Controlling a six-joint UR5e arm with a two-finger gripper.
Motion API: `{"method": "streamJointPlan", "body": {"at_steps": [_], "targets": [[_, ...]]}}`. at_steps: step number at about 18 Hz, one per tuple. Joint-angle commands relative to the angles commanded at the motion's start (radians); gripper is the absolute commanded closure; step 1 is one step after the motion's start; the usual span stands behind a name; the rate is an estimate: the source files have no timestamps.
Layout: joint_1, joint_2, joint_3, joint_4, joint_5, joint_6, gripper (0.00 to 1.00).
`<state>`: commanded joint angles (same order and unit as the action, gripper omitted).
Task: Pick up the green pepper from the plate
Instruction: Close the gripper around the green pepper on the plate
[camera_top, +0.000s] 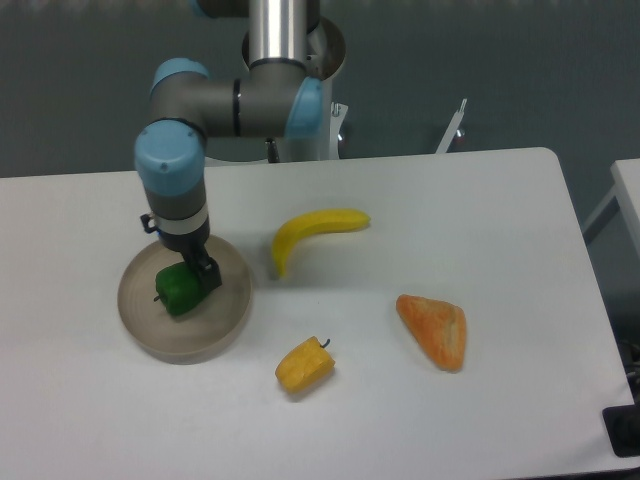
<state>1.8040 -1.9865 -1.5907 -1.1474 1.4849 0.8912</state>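
The green pepper (177, 291) lies in the round beige plate (225, 320) at the left of the table, its dark stem pointing left. My gripper (192, 274) points straight down over the plate. One black finger (208, 275) shows against the pepper's right edge. I cannot make out the other finger. I cannot tell whether the jaws are closed on the pepper.
A yellow banana (312, 232) lies to the right of the plate. A yellow-orange pepper (304, 366) lies in front of it. An orange wedge-shaped object (434, 330) lies further right. The table's right edge is near a white stand.
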Motion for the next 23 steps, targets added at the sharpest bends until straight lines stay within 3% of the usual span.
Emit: {"method": "streamJointPlan", "body": {"at_steps": [5, 11, 15, 19, 20, 21, 23], "targets": [[-0.012, -0.037, 0.000, 0.075, 0.000, -0.026, 0.00], [-0.014, -0.052, -0.021, 0.089, 0.005, -0.028, 0.00], [-0.015, -0.083, -0.028, 0.190, 0.021, -0.038, 0.01], [-0.014, -0.081, -0.031, 0.192, 0.046, -0.035, 0.63], [-0.014, -0.077, -0.029, 0.192, 0.049, -0.034, 0.75], [-0.012, -0.072, -0.026, 0.190, 0.049, -0.029, 0.85], [-0.009, -0.058, -0.020, 0.187, 0.048, -0.026, 0.89]]}}
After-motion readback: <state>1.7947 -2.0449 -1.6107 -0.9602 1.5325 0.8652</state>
